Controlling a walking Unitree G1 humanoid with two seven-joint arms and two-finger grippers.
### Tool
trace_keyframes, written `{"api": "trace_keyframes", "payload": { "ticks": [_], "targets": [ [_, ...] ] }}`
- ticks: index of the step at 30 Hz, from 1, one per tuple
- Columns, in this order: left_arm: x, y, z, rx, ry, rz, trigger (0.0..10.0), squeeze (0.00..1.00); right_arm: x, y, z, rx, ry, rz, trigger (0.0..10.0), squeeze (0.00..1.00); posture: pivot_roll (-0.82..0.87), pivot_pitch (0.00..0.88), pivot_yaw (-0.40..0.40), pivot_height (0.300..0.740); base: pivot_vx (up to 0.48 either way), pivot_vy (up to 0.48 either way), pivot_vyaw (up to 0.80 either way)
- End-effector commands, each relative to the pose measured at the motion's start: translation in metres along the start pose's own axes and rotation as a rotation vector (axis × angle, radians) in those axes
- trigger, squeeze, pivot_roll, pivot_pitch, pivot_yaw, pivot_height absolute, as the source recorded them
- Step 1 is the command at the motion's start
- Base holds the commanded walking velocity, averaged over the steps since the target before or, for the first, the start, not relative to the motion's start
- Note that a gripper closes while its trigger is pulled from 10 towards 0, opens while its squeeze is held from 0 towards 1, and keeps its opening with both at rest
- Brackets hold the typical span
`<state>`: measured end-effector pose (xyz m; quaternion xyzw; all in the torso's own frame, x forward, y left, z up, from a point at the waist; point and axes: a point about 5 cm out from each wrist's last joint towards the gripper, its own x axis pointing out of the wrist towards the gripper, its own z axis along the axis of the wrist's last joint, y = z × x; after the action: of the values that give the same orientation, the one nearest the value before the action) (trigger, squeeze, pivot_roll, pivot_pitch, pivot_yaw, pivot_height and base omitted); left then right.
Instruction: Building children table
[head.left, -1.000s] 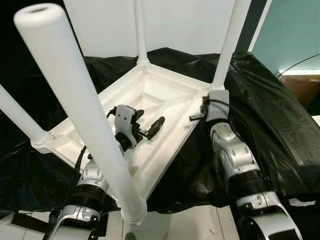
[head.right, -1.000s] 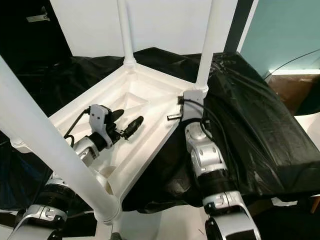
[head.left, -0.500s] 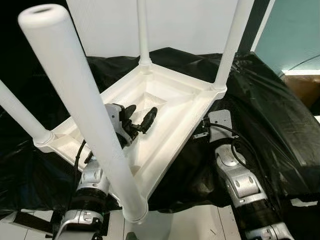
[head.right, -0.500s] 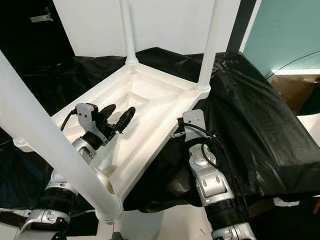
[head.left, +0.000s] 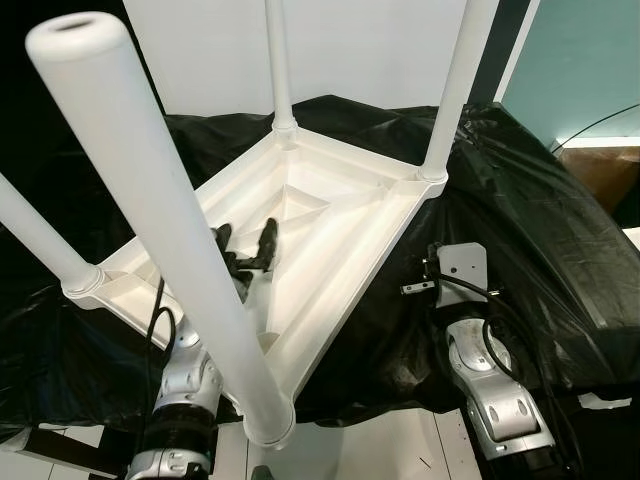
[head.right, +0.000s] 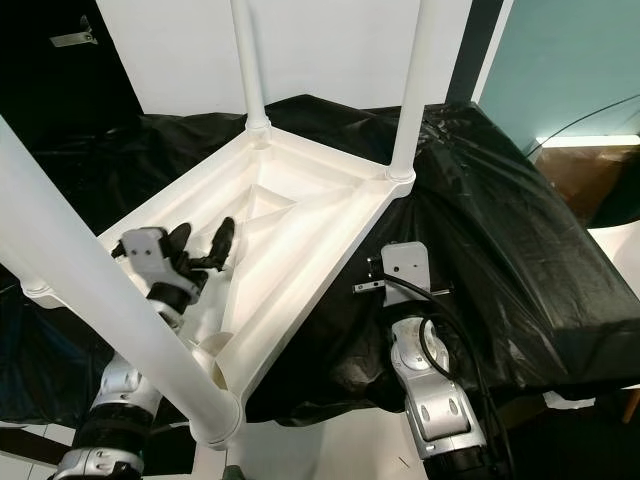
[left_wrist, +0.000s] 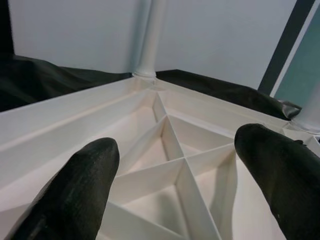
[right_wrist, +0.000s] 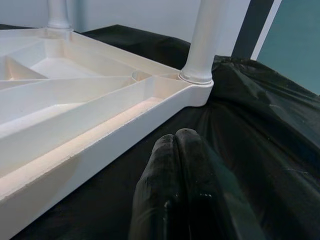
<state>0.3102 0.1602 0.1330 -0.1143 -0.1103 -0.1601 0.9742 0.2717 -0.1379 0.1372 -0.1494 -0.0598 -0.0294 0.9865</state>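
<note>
A white children's table (head.left: 340, 290) lies upside down on a black-covered surface, its ribbed underside facing up. Its legs stand upward: a near one (head.left: 170, 240), a left one (head.left: 40, 235), a far one (head.left: 279, 60) and a right one (head.left: 450, 90). My left gripper (head.left: 247, 232) is open inside the frame, above the crossing ribs (left_wrist: 175, 160), with nothing between its fingers (left_wrist: 85, 185). My right gripper (right_wrist: 176, 137) is shut and empty. It hangs over the black cover beside the table's right edge, short of the right leg's base (right_wrist: 197, 75).
The black plastic cover (head.left: 530, 210) drapes over a raised block at the right. A white wall stands behind and a teal wall (head.left: 590, 60) at the right. A brown box (head.left: 600, 170) sits at the far right. White floor (head.left: 380, 450) shows at the bottom.
My right arm has pulled back from the right leg's corner toward me. My left gripper has shifted left inside the frame, partly behind the near leg.
</note>
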Motion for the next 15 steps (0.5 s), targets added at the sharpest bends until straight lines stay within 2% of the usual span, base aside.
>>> {"api": "trace_keyframes", "payload": {
  "ticks": [1,6,8,9,10,11,13,14,15],
  "targets": [
    [-0.005,0.001,0.003,0.034,-0.018,0.004,10.0,0.00,-0.004,-0.002,0.001,-0.011,-0.019,-0.011,10.0,0.00,-0.02,0.023,0.023,0.740,0.000,0.000,0.00],
    [-0.020,0.001,0.002,0.101,0.027,-0.043,10.0,0.00,-0.010,-0.005,-0.005,-0.021,0.000,-0.023,10.0,0.00,-0.02,0.027,0.021,0.740,0.000,0.000,0.00],
    [-0.022,0.001,0.002,0.109,0.037,-0.060,10.0,0.00,-0.010,-0.005,-0.005,-0.019,0.001,-0.022,10.0,0.00,-0.02,0.027,0.021,0.740,0.000,0.000,0.00],
    [-0.024,0.001,0.003,0.105,0.057,-0.101,10.0,0.00,-0.010,-0.005,-0.005,-0.017,0.002,-0.023,10.0,0.00,-0.01,0.031,0.017,0.740,0.000,0.000,0.00],
    [-0.030,0.002,0.008,0.063,0.123,-0.246,10.0,0.00,-0.009,-0.003,-0.006,-0.014,0.003,-0.012,10.0,0.00,-0.01,0.031,0.013,0.740,0.000,0.000,0.00],
    [-0.030,0.002,0.008,0.063,0.123,-0.246,10.0,0.00,-0.009,-0.003,-0.006,-0.014,0.003,-0.012,10.0,0.00,-0.01,0.031,0.013,0.740,0.000,0.000,0.00],
    [-0.036,0.002,0.011,0.044,0.169,-0.349,10.0,0.00,-0.008,-0.001,-0.005,-0.015,-0.001,-0.002,10.0,0.00,0.00,0.032,0.010,0.740,0.000,0.000,0.00],
    [-0.036,0.002,0.011,0.044,0.169,-0.349,10.0,0.00,-0.008,-0.001,-0.005,-0.015,-0.001,-0.002,10.0,0.00,0.00,0.032,0.010,0.740,0.000,0.000,0.00],
    [-0.041,0.004,0.014,0.028,0.217,-0.432,10.0,0.00,-0.008,0.000,-0.005,-0.016,-0.004,0.005,10.0,0.00,0.00,0.032,0.008,0.740,0.000,0.000,0.00]
  ]
}}
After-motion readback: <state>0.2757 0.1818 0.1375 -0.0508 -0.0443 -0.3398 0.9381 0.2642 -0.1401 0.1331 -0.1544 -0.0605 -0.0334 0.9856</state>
